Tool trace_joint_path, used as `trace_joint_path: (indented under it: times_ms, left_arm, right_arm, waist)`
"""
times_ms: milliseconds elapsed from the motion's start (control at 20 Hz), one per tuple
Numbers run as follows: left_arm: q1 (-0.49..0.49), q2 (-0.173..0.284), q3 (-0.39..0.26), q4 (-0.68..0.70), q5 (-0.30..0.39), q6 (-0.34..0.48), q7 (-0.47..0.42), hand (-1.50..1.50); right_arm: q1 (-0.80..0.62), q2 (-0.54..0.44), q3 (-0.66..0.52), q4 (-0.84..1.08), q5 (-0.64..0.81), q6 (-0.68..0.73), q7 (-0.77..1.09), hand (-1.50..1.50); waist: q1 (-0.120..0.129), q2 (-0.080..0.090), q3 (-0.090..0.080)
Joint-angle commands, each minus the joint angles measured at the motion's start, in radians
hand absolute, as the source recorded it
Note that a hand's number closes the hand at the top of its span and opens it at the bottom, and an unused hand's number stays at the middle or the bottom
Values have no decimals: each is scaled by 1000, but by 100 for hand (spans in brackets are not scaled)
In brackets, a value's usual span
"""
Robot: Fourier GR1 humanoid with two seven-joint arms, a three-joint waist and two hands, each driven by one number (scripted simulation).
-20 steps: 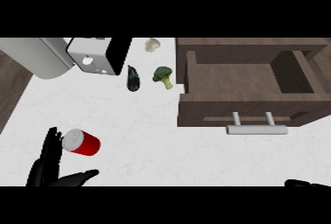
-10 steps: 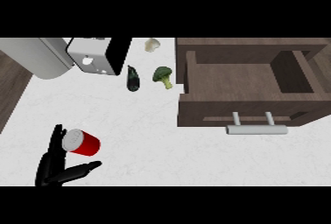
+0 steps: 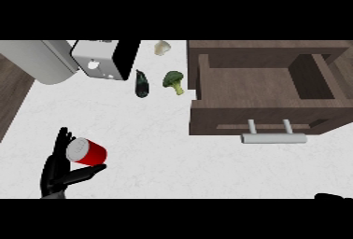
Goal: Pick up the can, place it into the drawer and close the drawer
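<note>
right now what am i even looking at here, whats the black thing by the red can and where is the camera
The camera sits in a humanoid robot's head and looks steeply down at a white kitchen counter. The black shape at lower left is the robot's left hand. Its fingers stand behind the red can and its thumb reaches along its near side, so it is closing round the can, which is upright with its grey top showing. Whether the can is lifted yet I cannot tell. The right hand only peeks in at the bottom right edge.

At upper right is an open wooden drawer with a metal handle. Further back lie a dark eggplant, a piece of broccoli and a pale garlic bulb, beside a grey appliance.
</note>
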Motion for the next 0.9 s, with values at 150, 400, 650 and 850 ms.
trace_joint_path:
  times_ms: [150, 400, 650, 850]
  left_arm:
    - [-117, -4, -25, 180, -14, -1, -101, -150]
    - [-198, 61, -27, 273, -3, -102, -98, -150]
    - [-224, 31, -51, 322, 0, -155, -146, 150]
    - [-270, 22, -50, 252, 32, -135, -52, 150]
  right_arm:
    - [-81, -5, 28, -13, 47, -42, 71, -150]
    - [9, 23, 17, -45, 34, 1, 9, -150]
    - [14, 15, -1, -62, 24, -1, 36, -150]
    - [-49, -38, -64, -67, -38, -11, 108, -150]
  waist:
    - [0, 1, 0]
    - [-4, 0, 0]
    - [-4, 0, 0]
    - [-4, 0, 0]
